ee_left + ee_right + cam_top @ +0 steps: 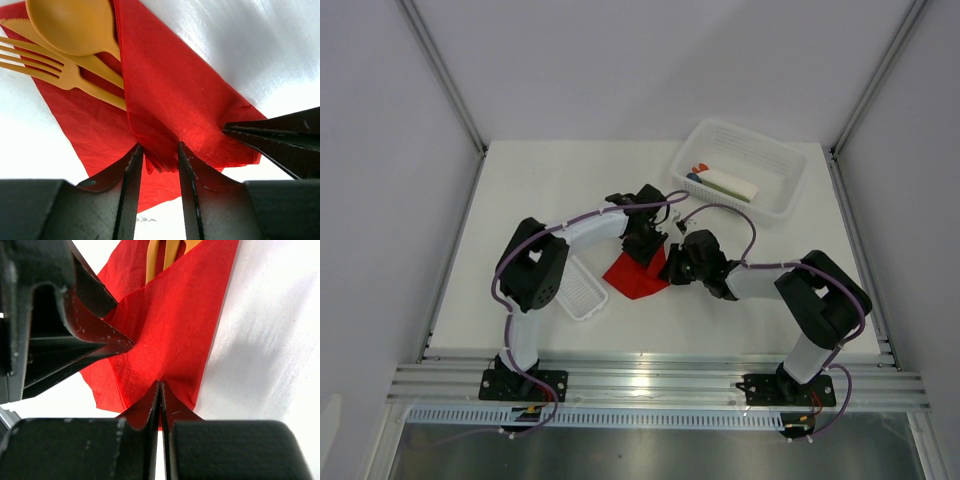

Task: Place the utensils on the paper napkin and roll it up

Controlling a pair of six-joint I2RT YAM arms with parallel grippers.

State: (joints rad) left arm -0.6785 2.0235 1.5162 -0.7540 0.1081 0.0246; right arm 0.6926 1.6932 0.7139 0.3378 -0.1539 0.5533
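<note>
The red paper napkin [632,275] lies mid-table with one flap folded over the orange utensils. In the left wrist view a spoon [70,25], a fork [55,70] and a knife tip [20,25] stick out from under the flap [170,85]. My left gripper [159,150] stands over the napkin's middle, jaws apart, with a bunched fold of napkin between the fingertips. From the right, my right gripper [160,386] is shut on the flap's edge [175,340]. Orange utensil handles [151,265] show at the top of the right wrist view.
A white mesh basket [790,190] holding white, blue and green items stands at the back right. A narrow white tray [582,290] lies just left of the napkin, beside the left arm's elbow. The two grippers [660,255] are close together over the napkin.
</note>
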